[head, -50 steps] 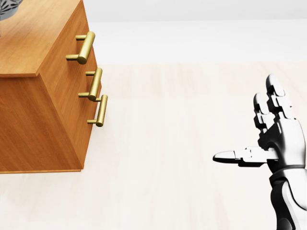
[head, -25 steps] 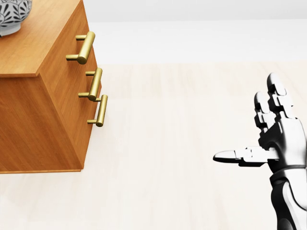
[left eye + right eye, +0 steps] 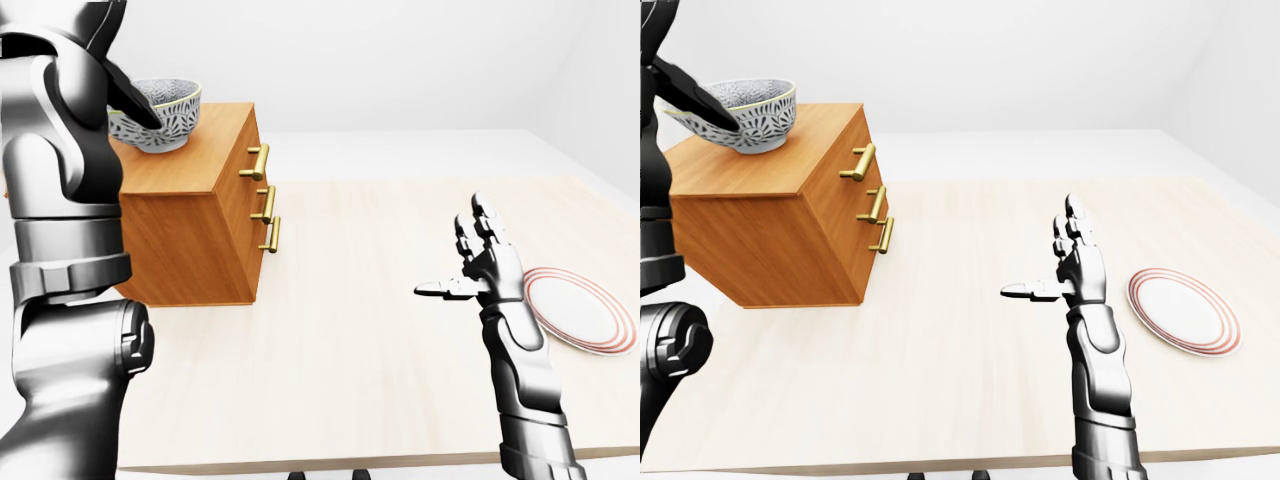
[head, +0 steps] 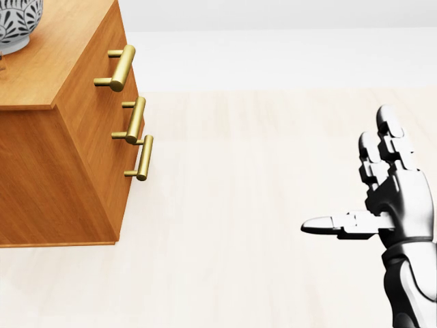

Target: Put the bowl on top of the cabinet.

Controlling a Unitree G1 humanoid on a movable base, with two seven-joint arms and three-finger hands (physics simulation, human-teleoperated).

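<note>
Left-eye view
- Bowl (image 3: 160,115), patterned grey-and-white with a pale rim, sits at the upper left on the cabinet (image 3: 195,215); its foot looks to be touching the wooden top, well in from the edge with the brass handles (image 3: 262,190)
- Left hand (image 3: 125,95): only one dark finger shows clearly, lying across the bowl's near wall. The rest is masked by the forearm, so I cannot tell whether the hand is closed on the bowl or only resting against it
- Right hand (image 3: 492,275) is raised over the counter (image 3: 340,340), fingers spread, thumb out sideways, holding nothing, well apart from bowl and cabinet
- Plate (image 3: 580,310) with red rings lies at the right, bare

Head view
- Only a slice of the bowl shows, at the top left corner, its base on the cabinet top
- No left hand is visible here; the right hand is splayed at the lower right

Right-eye view
- Same layout: the bowl is upright on the cabinet top, with the dark finger crossing its rim on the view's left side

Judgement
- The placement looks essentially made
- What remains is for the left hand to let go and draw clear without dragging the bowl toward an edge
</note>
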